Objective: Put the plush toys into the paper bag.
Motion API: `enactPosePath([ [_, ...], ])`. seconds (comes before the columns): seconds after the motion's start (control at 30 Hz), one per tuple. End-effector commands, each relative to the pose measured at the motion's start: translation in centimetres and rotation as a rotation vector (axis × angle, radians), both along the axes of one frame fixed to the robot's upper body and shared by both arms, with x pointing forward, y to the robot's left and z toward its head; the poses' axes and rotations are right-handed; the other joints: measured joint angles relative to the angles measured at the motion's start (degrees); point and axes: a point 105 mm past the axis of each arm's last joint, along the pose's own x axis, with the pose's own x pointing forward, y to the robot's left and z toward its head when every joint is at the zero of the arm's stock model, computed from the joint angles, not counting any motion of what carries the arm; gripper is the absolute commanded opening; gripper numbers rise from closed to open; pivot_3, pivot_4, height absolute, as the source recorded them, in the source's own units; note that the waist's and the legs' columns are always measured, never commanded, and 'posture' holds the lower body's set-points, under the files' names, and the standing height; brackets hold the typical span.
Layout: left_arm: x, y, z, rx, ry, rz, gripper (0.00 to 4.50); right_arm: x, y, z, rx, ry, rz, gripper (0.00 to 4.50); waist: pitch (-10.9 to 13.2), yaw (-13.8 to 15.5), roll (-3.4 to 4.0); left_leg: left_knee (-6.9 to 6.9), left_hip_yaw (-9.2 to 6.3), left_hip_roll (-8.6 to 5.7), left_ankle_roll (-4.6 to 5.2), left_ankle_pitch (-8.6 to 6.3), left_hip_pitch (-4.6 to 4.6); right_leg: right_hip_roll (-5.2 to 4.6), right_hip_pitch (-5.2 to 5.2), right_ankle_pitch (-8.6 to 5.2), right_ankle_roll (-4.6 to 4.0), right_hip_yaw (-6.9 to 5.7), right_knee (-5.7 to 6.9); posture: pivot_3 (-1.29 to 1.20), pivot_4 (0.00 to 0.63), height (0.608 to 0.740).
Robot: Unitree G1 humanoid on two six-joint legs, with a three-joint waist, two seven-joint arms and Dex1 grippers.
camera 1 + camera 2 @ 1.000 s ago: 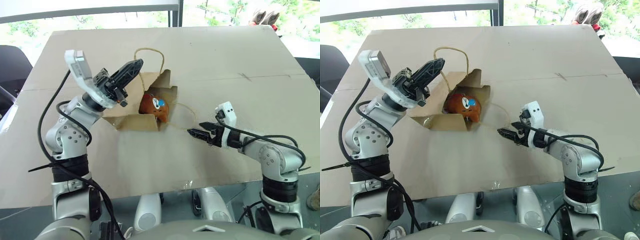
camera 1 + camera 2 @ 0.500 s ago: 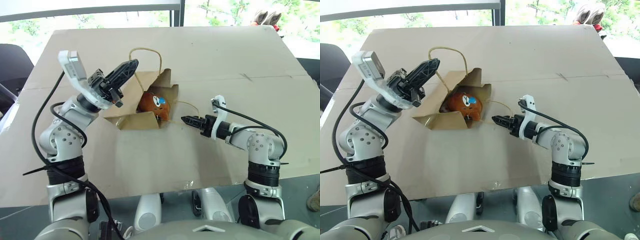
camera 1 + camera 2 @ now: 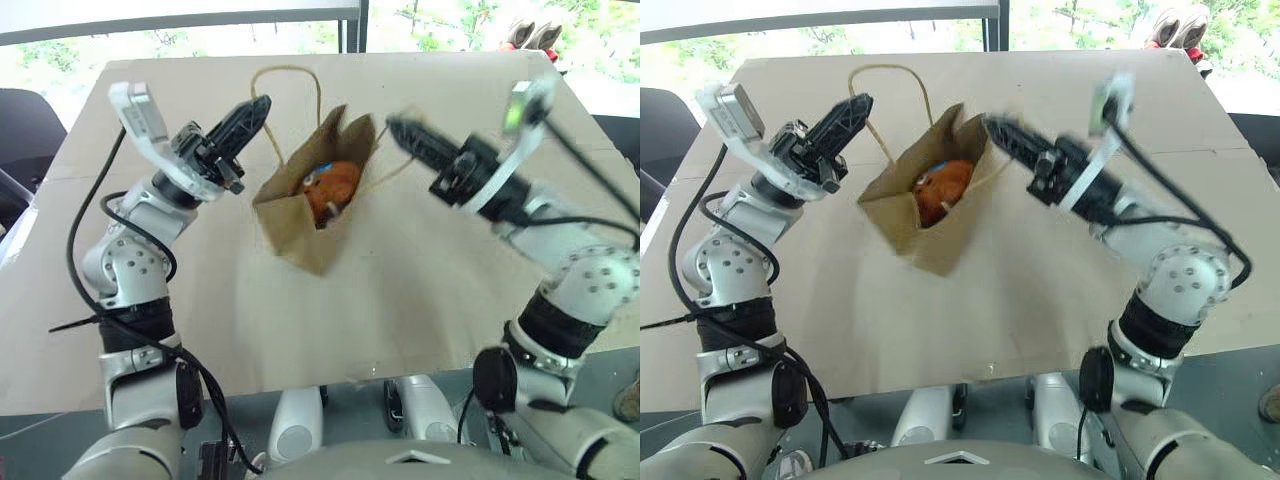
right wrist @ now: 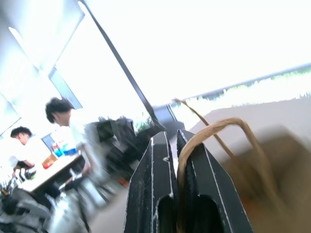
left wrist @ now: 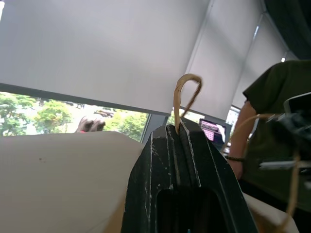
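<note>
Thin brown kraft paper bag (image 3: 300,215) is held by its 2 twisted loop handles, left gripper (image 3: 255,108) and right gripper (image 3: 992,125) each clamped on 1; flimsy, tear-prone.

Cardboard-covered table (image 3: 450,300); bright windows (image 3: 200,40) w/ trees behind; white blinds (image 5: 97,48).

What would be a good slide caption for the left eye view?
Both grippers hold the paper bag up by its handles, an orange plush toy inside.

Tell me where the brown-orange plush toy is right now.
In the eye views, the brown-orange toy sits inside the open paper bag, left of centre over the table, between the left gripper and right gripper.
</note>
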Motion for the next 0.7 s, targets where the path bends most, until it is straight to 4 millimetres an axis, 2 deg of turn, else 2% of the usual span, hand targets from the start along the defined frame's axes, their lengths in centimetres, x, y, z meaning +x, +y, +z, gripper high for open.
enactPosePath([
  [0.03, 0.8, 0.6, 0.8, -0.017, -0.036, 0.037, 0.00, 0.0, -0.8, 0.2, 0.009, 0.012, -0.053, 0.01, 0.0, 0.0, 0.00, -0.03, 0.01, 0.00, 0.00, 0.00, -0.04, 0.00, 0.00, 0.01, 0.01, 0.00, -0.07, 0.00, 0.150, 0.740],
  [0.1, 2.5, 0.3, -0.3, 0.032, 0.004, 0.076, 0.00, 1.3, -2.2, -2.7, -0.087, 0.102, -0.164, 0.01, 0.0, 0.4, -0.04, -0.03, 0.03, 0.00, 0.00, 0.00, -0.15, -0.02, -0.01, 0.03, 0.04, 0.00, -0.20, 0.00, 0.150, 0.740],
  [0.17, 3.1, -0.5, -1.0, 0.084, 0.005, 0.076, 0.00, 1.4, -3.0, -4.3, -0.118, 0.144, -0.194, 0.01, 0.0, 0.5, -0.06, -0.03, 0.00, -0.03, 0.00, 0.00, -0.17, -0.03, 0.08, 0.03, 0.05, 0.00, -0.34, 0.00, 0.150, 0.740],
  [0.3, 3.1, -2.4, -0.1, 0.108, -0.037, -0.005, 0.00, 1.2, -3.2, -4.2, -0.195, 0.092, -0.256, 0.01, 0.0, 0.0, -0.02, -0.04, 0.13, -0.07, 0.01, 0.00, -0.19, -0.05, 0.05, 0.04, 0.06, 0.15, -0.39, 0.00, 0.150, 0.740],
  [0.37, 2.9, -2.5, -0.5, 0.133, -0.029, -0.044, 0.00, 1.3, -3.6, -4.4, -0.235, 0.072, -0.285, 0.55, 0.0, -0.2, -0.02, -0.05, 0.10, -0.04, 0.01, 0.00, -0.14, -0.01, 0.05, 0.04, 0.06, 0.14, -0.36, 0.00, 0.150, 0.740],
  [0.4, 2.6, -2.5, -0.8, 0.145, -0.012, -0.077, 0.00, 0.6, -3.5, -4.6, -0.280, 0.045, -0.269, 0.86, 0.0, -0.3, -0.02, -0.08, 0.09, -0.02, 0.01, 0.00, -0.09, 0.02, 0.05, 0.04, 0.06, 0.14, -0.35, 0.00, 0.150, 0.740],
  [0.43, 2.3, -2.3, -1.2, 0.170, -0.001, -0.099, 0.70, 0.0, -3.5, -4.8, -0.325, 0.024, -0.258, 1.30, 0.0, -0.3, -0.01, -0.12, 0.09, -0.01, 0.01, 0.00, -0.06, 0.04, 0.05, 0.04, 0.05, 0.15, -0.34, 0.00, 0.150, 0.740],
  [0.5, 1.6, -1.4, -1.5, 0.206, 0.019, -0.125, 1.45, -2.0, -3.4, -5.3, -0.409, -0.013, -0.178, 2.32, 0.0, -0.3, -0.01, -0.19, 0.06, 0.01, 0.01, 0.00, -0.06, 0.06, 0.03, 0.03, 0.05, 0.14, -0.34, 0.00, 0.150, 0.740],
  [0.57, 1.0, -0.4, -1.5, 0.223, 0.036, -0.144, 2.56, -3.1, -3.9, -5.4, -0.433, -0.019, -0.139, 2.40, 0.0, -0.4, -0.01, -0.25, 0.08, 0.03, 0.01, -0.01, -0.06, 0.06, 0.00, 0.02, 0.05, 0.14, -0.36, 0.00, 0.150, 0.740],
  [0.7, -1.4, 1.6, -2.0, 0.267, 0.093, -0.229, 4.35, -4.7, -5.6, -6.1, -0.504, -0.005, -0.117, 2.40, 0.0, -0.1, -0.04, -0.23, 0.07, 0.03, 0.01, -0.01, -0.10, 0.03, 0.00, 0.01, 0.03, 0.11, -0.38, 0.00, 0.150, 0.740],
])
